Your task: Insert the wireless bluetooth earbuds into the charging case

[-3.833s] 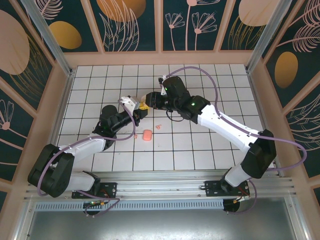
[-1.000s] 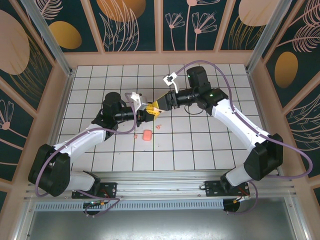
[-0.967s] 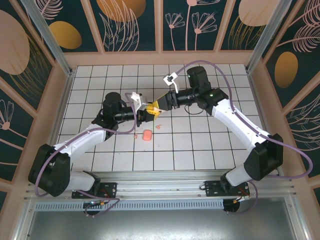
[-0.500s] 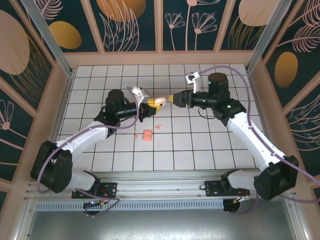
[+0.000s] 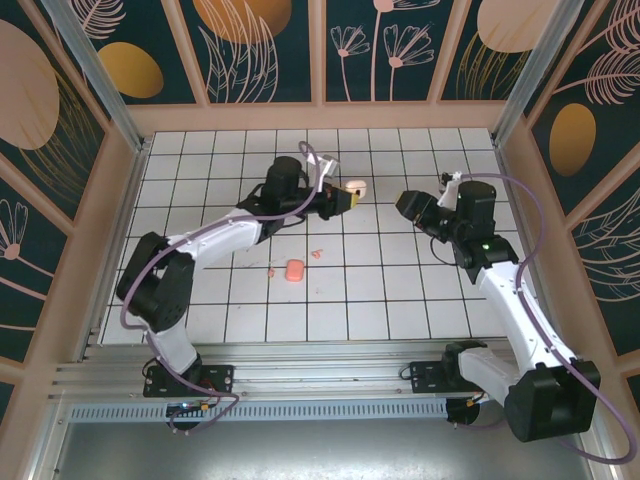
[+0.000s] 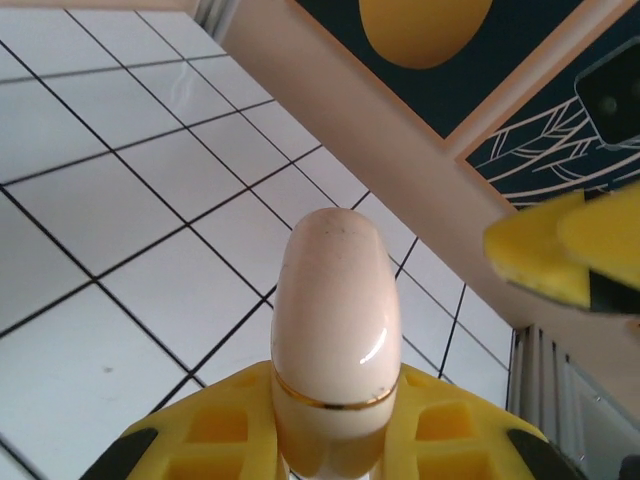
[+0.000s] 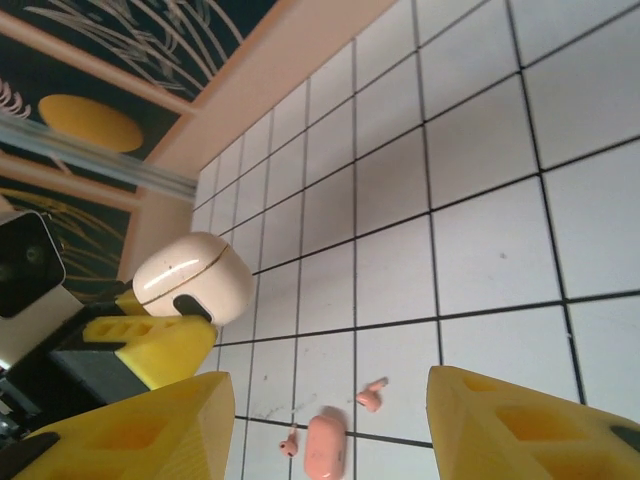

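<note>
My left gripper (image 5: 345, 196) is shut on a closed cream charging case (image 5: 355, 188) with a gold seam and holds it above the far middle tiles. In the left wrist view the charging case (image 6: 335, 320) sticks out from between the yellow fingers (image 6: 215, 435) of the left gripper (image 6: 337, 425). My right gripper (image 5: 414, 208) is open and holds nothing, a short way right of the case. Two tiny pink earbuds (image 5: 318, 253) (image 5: 270, 272) lie on the tiles below. In the right wrist view the earbuds (image 7: 370, 397) (image 7: 290, 441) lie far below the open right gripper (image 7: 330, 415).
A salmon-pink rounded box (image 5: 294, 270) (image 7: 325, 452) lies between the two earbuds. Wooden walls (image 5: 320, 115) ring the white tiled floor (image 5: 400, 290). Both yellow fingers of the right gripper (image 6: 565, 245) show at the right in the left wrist view.
The left gripper carried the case back and to the right. The right gripper let go of it and drew away to the right.
</note>
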Available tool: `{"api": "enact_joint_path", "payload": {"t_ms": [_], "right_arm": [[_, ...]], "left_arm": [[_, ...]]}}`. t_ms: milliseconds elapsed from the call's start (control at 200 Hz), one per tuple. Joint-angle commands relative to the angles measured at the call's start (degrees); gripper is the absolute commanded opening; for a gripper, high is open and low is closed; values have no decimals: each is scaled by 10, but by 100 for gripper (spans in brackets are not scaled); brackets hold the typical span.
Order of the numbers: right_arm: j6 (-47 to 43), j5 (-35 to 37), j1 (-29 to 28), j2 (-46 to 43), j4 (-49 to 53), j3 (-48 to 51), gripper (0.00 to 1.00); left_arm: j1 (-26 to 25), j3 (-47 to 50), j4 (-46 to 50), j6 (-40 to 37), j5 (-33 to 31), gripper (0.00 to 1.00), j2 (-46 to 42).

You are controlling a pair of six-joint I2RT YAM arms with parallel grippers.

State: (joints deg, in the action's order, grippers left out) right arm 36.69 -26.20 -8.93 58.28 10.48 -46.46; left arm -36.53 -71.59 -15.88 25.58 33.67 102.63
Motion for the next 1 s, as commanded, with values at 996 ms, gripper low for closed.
{"api": "enact_joint_path", "payload": {"t_ms": [996], "right_arm": [[-16,-59,117,-20,1,77,54]], "left_arm": [[-75,-280,150,271,-30,14,312]]}}
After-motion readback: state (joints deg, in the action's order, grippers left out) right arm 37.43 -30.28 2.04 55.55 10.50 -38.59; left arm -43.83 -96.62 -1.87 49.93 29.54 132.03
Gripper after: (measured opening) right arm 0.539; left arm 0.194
